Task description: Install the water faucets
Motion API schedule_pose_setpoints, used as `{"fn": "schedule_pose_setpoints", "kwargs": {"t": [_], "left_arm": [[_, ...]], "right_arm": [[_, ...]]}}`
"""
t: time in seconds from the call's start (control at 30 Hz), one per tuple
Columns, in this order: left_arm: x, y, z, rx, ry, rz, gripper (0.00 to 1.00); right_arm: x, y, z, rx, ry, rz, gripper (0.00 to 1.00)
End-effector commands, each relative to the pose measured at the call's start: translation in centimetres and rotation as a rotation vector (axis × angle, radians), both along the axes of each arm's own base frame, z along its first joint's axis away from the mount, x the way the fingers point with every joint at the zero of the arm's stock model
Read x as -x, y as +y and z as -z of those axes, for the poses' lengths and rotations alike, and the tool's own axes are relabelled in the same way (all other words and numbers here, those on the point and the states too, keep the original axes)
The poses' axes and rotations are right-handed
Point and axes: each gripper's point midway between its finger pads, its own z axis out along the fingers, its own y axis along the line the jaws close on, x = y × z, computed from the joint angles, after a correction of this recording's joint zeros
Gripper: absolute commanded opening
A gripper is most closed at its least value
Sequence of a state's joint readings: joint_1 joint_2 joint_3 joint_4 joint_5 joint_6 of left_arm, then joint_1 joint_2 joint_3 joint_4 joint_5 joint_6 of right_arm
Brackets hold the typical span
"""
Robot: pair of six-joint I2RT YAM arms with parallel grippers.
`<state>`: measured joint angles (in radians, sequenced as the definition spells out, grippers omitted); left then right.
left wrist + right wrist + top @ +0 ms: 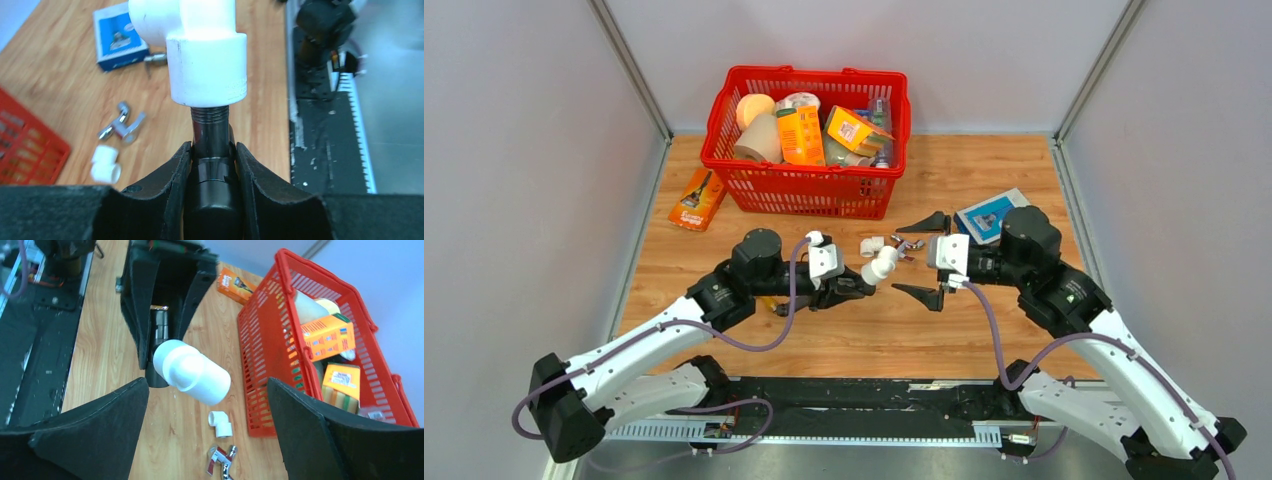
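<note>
Orange carton (801, 135) print blurs while left claw (213, 148) grips dark faucet (212, 195).

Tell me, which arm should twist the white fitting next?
Right, probably. The right gripper is open and empty, facing the fitting. The left gripper is busy, shut on the faucet that the fitting sits on.

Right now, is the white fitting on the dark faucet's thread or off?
On: the white fitting sits over the dark faucet's threaded end, some threads exposed.

Robot lab cell: grey partition walls (514, 200) around wooden table (984, 180); black mounting rail (854, 408)
</note>
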<state>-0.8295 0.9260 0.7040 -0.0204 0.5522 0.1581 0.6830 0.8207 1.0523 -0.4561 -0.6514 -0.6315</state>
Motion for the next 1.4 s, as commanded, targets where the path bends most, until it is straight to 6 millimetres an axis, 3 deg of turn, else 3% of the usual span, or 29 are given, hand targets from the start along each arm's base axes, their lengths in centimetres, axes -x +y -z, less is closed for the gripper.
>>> {"fn": "schedule_pose_setpoints", "kwargs": {"t": [0.0,0.37,0.5,0.63,0.7,0.73,0.77,0.8,0.83,0.87,0.9,0.93,0.97,1.07,1.27,1.37], "left_arm": [[3.0,-1.8,-6.2,0.139,-0.044,0.236,0.00],[2.0,-3.0,-6.1,0.081,-0.041,0.264,0.00],[1.0,-2.9,-5.8,0.058,-0.054,0.211,0.00],[-0.7,-2.3,-6.9,0.067,-0.105,0.090,0.00],[-2.6,-1.6,-7.3,0.060,-0.151,-0.052,0.00],[-4.0,-1.0,-7.2,0.051,-0.177,-0.148,0.00],[-4.2,-0.9,-7.4,0.044,-0.214,-0.187,0.00],[-5.7,0.0,-7.4,0.024,-0.243,-0.299,0.00],[-5.1,-0.4,-7.6,0.011,-0.282,-0.301,0.00],[-6.5,0.5,-7.6,-0.025,-0.328,-0.404,0.00],[-5.7,-0.1,-7.7,-0.027,-0.349,-0.402,0.00],[-6.4,0.6,-7.6,-0.058,-0.382,-0.466,0.00],[-5.8,-0.1,-8.5,-0.019,-0.402,-0.472,0.00],[-6.5,1.3,-8.7,-0.022,-0.463,-0.631,0.00],[-6.4,2.7,-9.9,-0.017,-0.599,-0.886,0.00],[-6.6,2.5,-10.0,-0.010,-0.627,-0.947,0.00]], "right_arm": [[1.8,0.8,1.0,0.086,-0.150,-0.204,0.93],[2.1,2.2,2.1,0.091,-0.068,-0.285,0.81],[1.7,2.6,2.7,0.097,0.013,-0.271,0.66],[0.3,3.0,3.7,0.113,0.169,-0.177,0.40],[-0.2,3.5,3.7,0.094,0.250,-0.149,0.17],[-0.6,3.8,3.6,0.075,0.283,-0.129,0.00],[-1.0,4.2,3.6,0.047,0.350,-0.092,0.00],[-1.5,4.5,3.5,0.013,0.404,-0.056,0.00],[-2.1,4.9,3.5,-0.025,0.475,-0.018,0.00],[-2.7,5.3,3.7,-0.055,0.543,0.024,0.00],[-3.1,5.6,3.7,-0.080,0.604,0.056,0.00],[-3.6,5.8,4.0,-0.093,0.650,0.089,0.00],[-4.5,6.0,4.2,-0.112,0.697,0.141,0.00],[-7.1,6.3,5.0,-0.182,0.842,0.311,0.00],[-11.2,5.2,7.6,-0.363,1.106,0.671,0.00],[-11.8,4.7,8.8,-0.434,1.210,0.770,0.00]]}}
